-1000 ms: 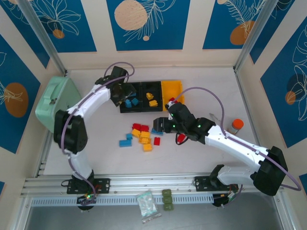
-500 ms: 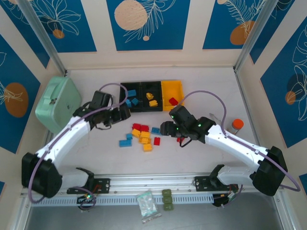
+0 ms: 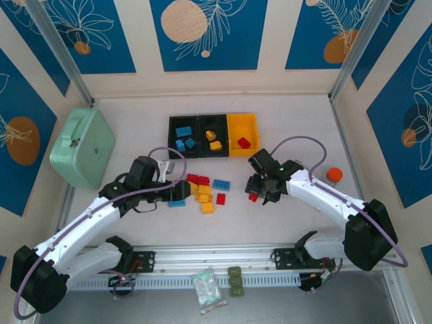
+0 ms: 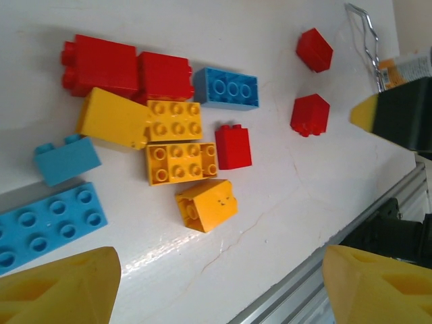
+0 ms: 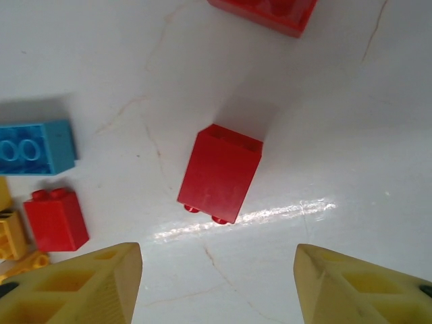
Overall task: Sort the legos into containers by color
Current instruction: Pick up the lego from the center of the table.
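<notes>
1. Step in hand looks like picking the lone red brick [image 5: 221,172]: lower the right gripper [image 5: 217,266] straight down and square the jaws to the brick's tilt.
2. Right gripper is part open and empty. The brick lies on the surface [image 3: 304,128], centred just ahead of the fingertips, untouched.
3. Left gripper [image 4: 223,280] is wide open and empty over the mixed pile [image 4: 179,145].
4. Likely target is the yellow bin [image 3: 241,125].

a robotics lab test cell, seen from my side: my left arm [image 3: 81,226] and right arm [image 3: 331,199] are bolted to an aluminium rail [image 3: 216,260] at the near edge of a white table [image 3: 290,115], purple cables [image 3: 297,138] looping off them. aluminium posts [image 3: 59,54] frame the booth, and its walls are panels [image 3: 209,34] printed with blue leaf-and-circle patterns. legos [image 3: 204,191] and 3 small containers [image 3: 236,128] sit on the table, with a mint-green case [image 3: 81,145] at its left edge.
</notes>
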You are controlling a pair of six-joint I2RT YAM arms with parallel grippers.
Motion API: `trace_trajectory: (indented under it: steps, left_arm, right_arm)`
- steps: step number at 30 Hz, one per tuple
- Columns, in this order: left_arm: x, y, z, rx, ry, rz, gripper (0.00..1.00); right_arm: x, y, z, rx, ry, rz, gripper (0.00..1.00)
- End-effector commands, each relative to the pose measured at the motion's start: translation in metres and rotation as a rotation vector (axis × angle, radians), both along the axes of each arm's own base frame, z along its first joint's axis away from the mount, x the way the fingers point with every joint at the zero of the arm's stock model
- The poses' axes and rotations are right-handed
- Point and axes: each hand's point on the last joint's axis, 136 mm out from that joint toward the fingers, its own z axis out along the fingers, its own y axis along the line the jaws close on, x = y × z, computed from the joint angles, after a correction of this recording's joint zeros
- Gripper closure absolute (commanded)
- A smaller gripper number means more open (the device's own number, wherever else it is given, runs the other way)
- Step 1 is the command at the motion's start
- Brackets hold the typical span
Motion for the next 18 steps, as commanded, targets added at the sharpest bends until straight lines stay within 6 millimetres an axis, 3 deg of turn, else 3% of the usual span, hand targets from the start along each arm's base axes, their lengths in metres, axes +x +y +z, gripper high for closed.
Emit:
trace_trajectory:
  steps: [1,9,14,18]
  left_arm:
    - [0.006,-0.010,0.004,-0.014,-0.047,-0.022,0.22]
    - [0.004,-0.020,-0.009,-0.008,-0.016,-0.024,0.22]
    - [0.002,-0.021,-0.013,-0.009,-0.009,-0.019,0.22]
    - [0.003,-0.023,-0.011,-0.014,-0.015,-0.020,0.22]
  right_arm:
    - [0.001,0.000,-0.013,-0.007,0.037,-0.042,0.38]
    - [0.017,0.009,-0.041,-0.035,0.065,-0.044,0.40]
    - [0.022,0.010,-0.051,-0.061,0.079,-0.039,0.55]
    - [0.024,0.009,-0.041,-0.087,0.060,-0.016,0.66]
